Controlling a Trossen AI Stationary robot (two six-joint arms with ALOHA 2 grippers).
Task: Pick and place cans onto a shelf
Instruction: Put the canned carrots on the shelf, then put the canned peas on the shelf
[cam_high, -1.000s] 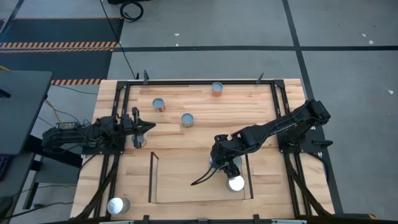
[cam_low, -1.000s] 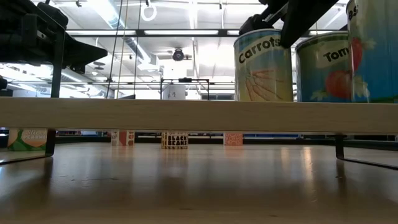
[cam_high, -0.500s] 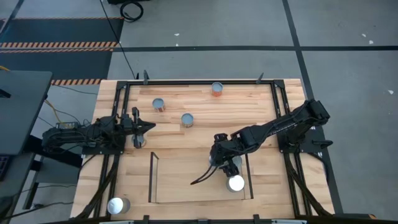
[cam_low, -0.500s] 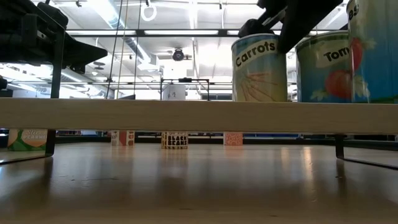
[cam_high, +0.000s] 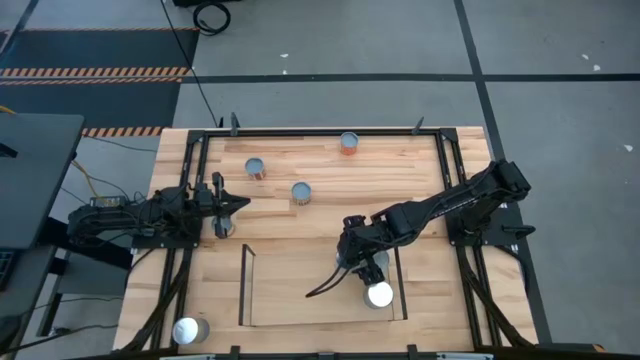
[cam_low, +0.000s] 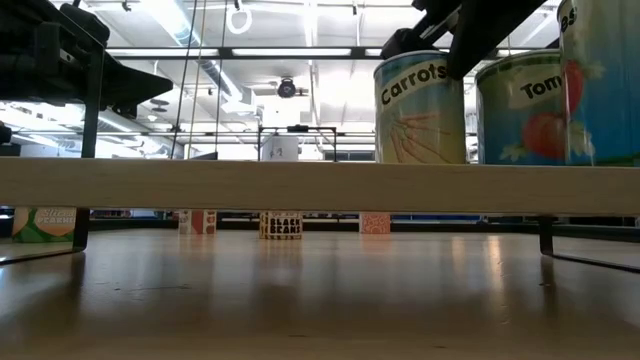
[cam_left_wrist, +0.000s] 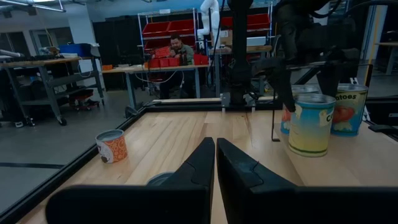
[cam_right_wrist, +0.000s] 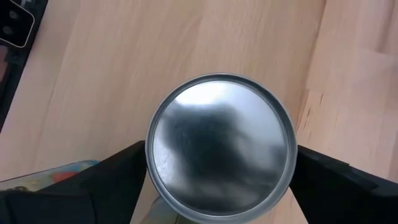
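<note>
My right gripper (cam_high: 362, 262) hangs open over the shelf (cam_high: 320, 300), pointing steeply down, one finger on either side of the carrots can (cam_right_wrist: 221, 124). That can (cam_low: 425, 105) stands upright on the shelf board (cam_low: 320, 185), next to a tomato can (cam_low: 520, 105) and a third can (cam_low: 600, 80). The high view shows a white can top (cam_high: 379, 294) on the shelf. My left gripper (cam_high: 225, 205) waits shut and level at the table's left side, holding nothing. My right gripper's fingers (cam_right_wrist: 118, 180) stand close beside the carrots can's side walls, coming from above. I cannot tell whether they touch it. The can stands with its bottom on the shelf board.
Loose cans stand on the table at the far edge (cam_high: 348, 143), at the far left (cam_high: 257, 169), near the middle (cam_high: 301, 192) and at the near left corner (cam_high: 190, 330). A black frame (cam_high: 200, 150) edges the table. A person (cam_left_wrist: 177, 50) sits far behind it.
The carrots can has shifted slightly toward the table's left under my right gripper and stands upright on the shelf board. Both arms have kept their places.
</note>
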